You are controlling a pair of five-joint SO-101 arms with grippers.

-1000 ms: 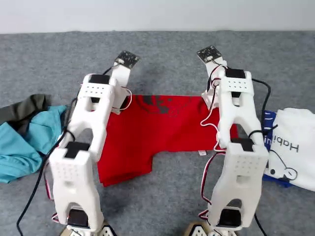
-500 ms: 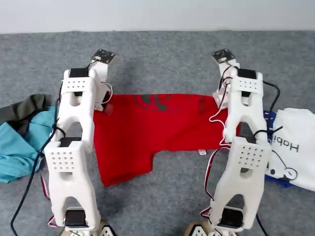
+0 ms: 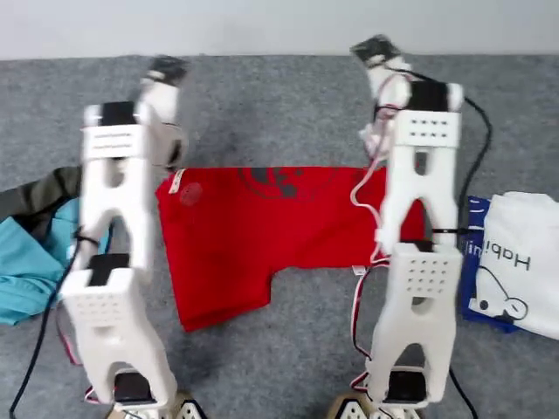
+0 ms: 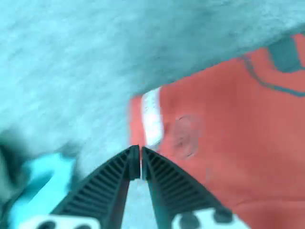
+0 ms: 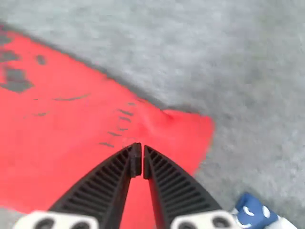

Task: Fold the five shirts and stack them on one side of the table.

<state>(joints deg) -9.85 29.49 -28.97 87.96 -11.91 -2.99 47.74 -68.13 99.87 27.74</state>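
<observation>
Left claw [image 4: 141, 164] closed at shirt [image 4: 228, 143] corner

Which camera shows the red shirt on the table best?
The high view: the red fabric shirt lies flat, nearly all of it visible. The left wrist view shows one corner with a white label; the right wrist view, another corner.
</observation>
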